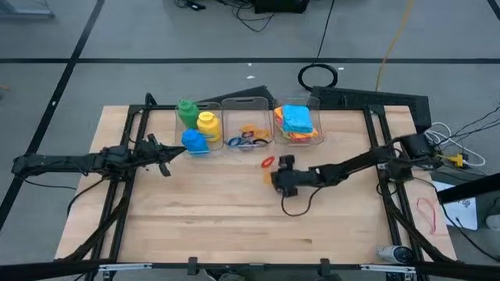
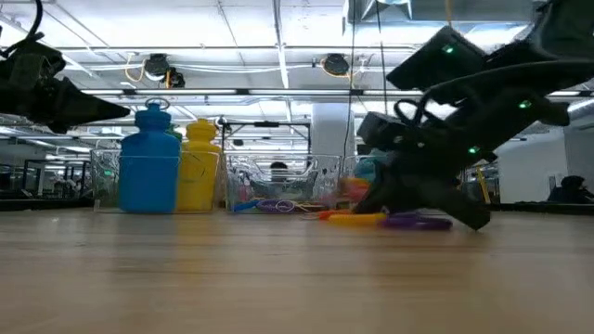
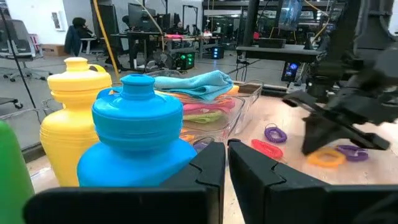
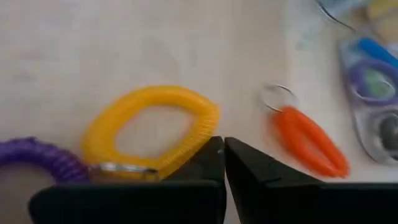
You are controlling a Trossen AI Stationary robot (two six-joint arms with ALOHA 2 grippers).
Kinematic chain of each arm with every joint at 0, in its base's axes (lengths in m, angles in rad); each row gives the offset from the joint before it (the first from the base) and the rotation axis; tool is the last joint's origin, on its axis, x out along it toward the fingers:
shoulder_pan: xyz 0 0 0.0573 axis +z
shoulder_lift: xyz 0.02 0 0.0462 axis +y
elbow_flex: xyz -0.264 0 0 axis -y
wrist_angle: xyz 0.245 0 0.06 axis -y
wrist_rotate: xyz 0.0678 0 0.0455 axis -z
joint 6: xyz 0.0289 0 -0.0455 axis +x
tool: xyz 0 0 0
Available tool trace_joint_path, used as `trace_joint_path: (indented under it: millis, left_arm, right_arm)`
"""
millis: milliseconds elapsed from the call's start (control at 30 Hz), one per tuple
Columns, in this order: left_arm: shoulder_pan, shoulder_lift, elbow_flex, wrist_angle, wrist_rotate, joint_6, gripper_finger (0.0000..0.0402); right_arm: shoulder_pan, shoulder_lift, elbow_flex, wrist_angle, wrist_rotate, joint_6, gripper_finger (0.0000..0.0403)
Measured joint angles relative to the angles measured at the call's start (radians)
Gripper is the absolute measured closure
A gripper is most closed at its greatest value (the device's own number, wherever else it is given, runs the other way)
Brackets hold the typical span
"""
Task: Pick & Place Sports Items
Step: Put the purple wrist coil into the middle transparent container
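Yellow ring point(image 4: 151, 129) on table just before right fingers point(image 4: 205, 163), closed and empty.

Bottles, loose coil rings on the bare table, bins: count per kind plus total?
Bottles: 3, green bottle, yellow bottle, blue bottle
Loose rings on table: 4, yellow ring, orange ring, purple ring, second purple ring
Clear bins: 3, left bin, middle bin, right bin
Total: 10

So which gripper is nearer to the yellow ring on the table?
The right gripper: it sits right at the yellow ring, shut. The left gripper is far off, by the blue bottle.
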Motion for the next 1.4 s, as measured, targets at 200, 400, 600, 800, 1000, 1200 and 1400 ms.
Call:
trace_joint_path:
  millis: [200,400,600,800,1000,1200,1400]
  left_arm:
    - [0.0,0.0,0.0,0.0,0.0,0.0,0.038]
    - [0.0,0.0,0.0,0.0,0.0,0.0,0.038]
    - [0.0,0.0,0.0,0.0,0.0,0.0,0.038]
    - [0.0,0.0,0.0,0.0,0.0,0.0,0.038]
    - [0.0,0.0,0.0,0.0,0.0,0.0,0.038]
    - [0.0,0.0,0.0,0.0,0.0,0.0,0.038]
    - [0.0,0.0,0.0,0.0,0.0,0.0,0.038]
  right_arm:
    - [0.072,0.001,-0.001,0.009,0.002,-0.057,0.0403]
    - [0.085,0.006,-0.004,0.132,0.086,-0.112,0.0403]
    - [0.047,0.005,-0.005,0.295,0.101,-0.109,0.0403]
    - [-0.066,0.005,-0.004,0.277,0.047,-0.045,0.0403]
    - [-0.181,0.005,-0.004,0.189,-0.097,0.017,0.0403]
    - [-0.218,0.002,-0.003,0.147,-0.142,0.026,0.0403]
    - [-0.195,0.002,-0.002,0.088,-0.156,0.037,0.0403]
